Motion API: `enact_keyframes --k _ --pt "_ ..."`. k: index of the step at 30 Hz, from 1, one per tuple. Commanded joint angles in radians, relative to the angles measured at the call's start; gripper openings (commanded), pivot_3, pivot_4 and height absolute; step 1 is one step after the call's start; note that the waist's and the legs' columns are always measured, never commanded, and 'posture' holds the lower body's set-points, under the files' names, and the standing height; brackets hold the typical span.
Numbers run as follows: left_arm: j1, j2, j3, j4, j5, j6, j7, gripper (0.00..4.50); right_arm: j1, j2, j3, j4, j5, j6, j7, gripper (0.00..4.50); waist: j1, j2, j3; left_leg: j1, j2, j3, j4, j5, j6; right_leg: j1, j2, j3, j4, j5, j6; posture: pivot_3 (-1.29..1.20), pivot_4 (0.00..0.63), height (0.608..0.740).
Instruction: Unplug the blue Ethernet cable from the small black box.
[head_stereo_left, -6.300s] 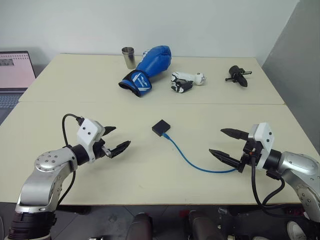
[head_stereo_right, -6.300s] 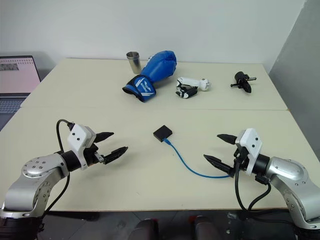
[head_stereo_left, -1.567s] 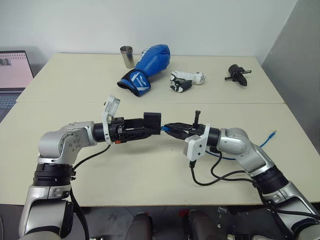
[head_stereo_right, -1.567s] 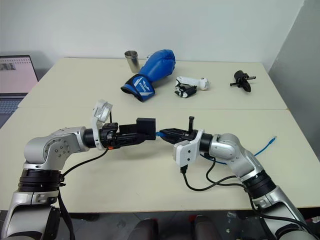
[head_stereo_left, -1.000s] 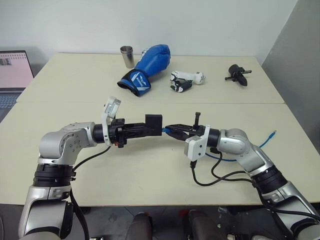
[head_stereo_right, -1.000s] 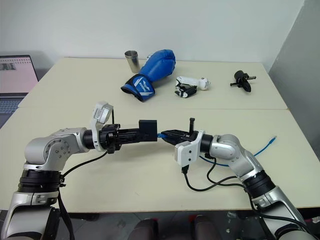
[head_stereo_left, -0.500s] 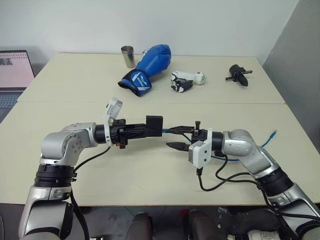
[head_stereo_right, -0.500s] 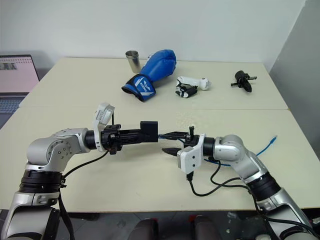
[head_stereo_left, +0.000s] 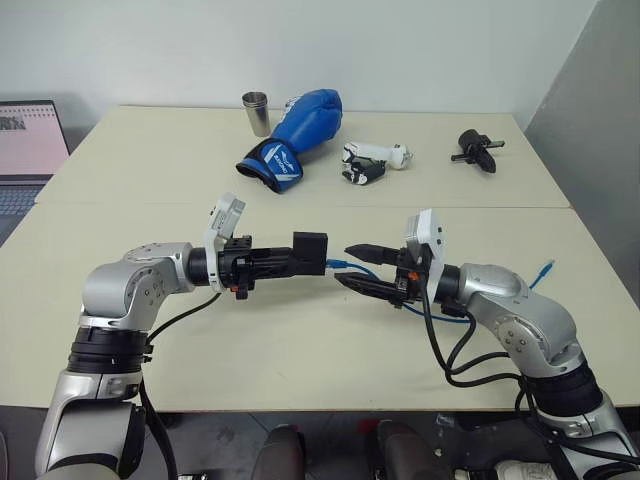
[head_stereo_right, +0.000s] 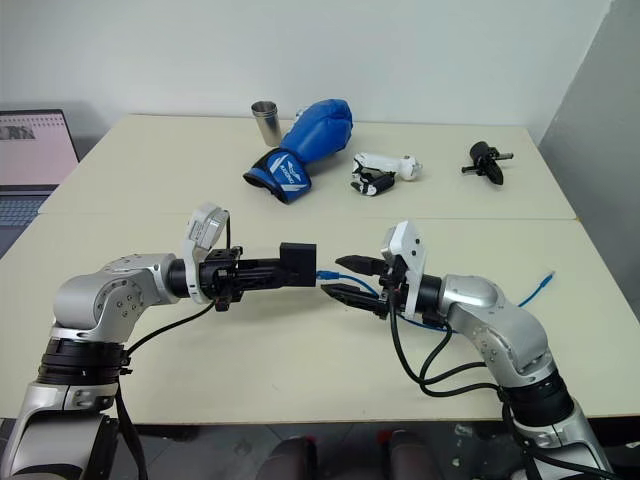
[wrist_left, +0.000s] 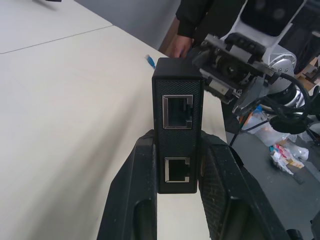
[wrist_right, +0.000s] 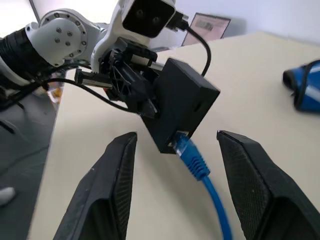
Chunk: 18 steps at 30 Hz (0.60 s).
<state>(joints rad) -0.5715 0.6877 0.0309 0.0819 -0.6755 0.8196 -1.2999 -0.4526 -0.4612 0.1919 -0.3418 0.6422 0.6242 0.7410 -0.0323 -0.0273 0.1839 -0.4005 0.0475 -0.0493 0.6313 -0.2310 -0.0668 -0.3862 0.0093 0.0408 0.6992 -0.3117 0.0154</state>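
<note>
Head cameras look forward and down over the surface; both wrist cameras sit close, seemingly facing each other, sharing the small black box.

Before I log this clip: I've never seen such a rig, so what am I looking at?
A two-armed humanoid robot works at a cream table. Two pictures come from its head, one from each wrist. The left gripper is shut on the small black box, held above the table. The blue Ethernet cable is plugged into the box; the right gripper is open, its jaws on either side of the plug. Farther back lie a blue boxing glove, a metal cup, a white gadget and a black clamp.
</note>
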Motion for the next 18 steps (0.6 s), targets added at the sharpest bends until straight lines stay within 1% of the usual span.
enact_keyframes --k 1,9,18 --pt "-0.03 -0.002 0.048 -0.018 -0.062 0.029 -0.005 0.78 -0.04 0.026 -0.057 0.038 0.065 0.073 -0.009 2.69 0.0 0.0 0.0 0.0 0.0 0.0 0.0 0.0 0.0 0.0 0.0 0.0 0.0 0.0 0.0 0.0 0.15 0.74" --pt "-0.025 0.009 0.038 -0.031 -0.07 0.039 -0.007 0.78 -0.083 0.061 -0.091 0.1 0.134 0.185 0.017 2.69 -0.001 0.0 0.0 0.0 0.0 0.001 0.0 0.0 0.0 -0.001 0.001 0.0 0.0 0.0 0.0 0.0 0.15 0.74" --pt "-0.028 0.002 0.031 -0.026 -0.063 0.033 -0.003 0.78 -0.109 0.106 -0.119 0.116 0.157 0.234 -0.003 2.69 -0.001 0.0 0.0 0.0 0.0 0.001 -0.001 0.0 0.0 -0.001 0.001 0.0 0.0 0.0 0.0 0.0 0.15 0.74"
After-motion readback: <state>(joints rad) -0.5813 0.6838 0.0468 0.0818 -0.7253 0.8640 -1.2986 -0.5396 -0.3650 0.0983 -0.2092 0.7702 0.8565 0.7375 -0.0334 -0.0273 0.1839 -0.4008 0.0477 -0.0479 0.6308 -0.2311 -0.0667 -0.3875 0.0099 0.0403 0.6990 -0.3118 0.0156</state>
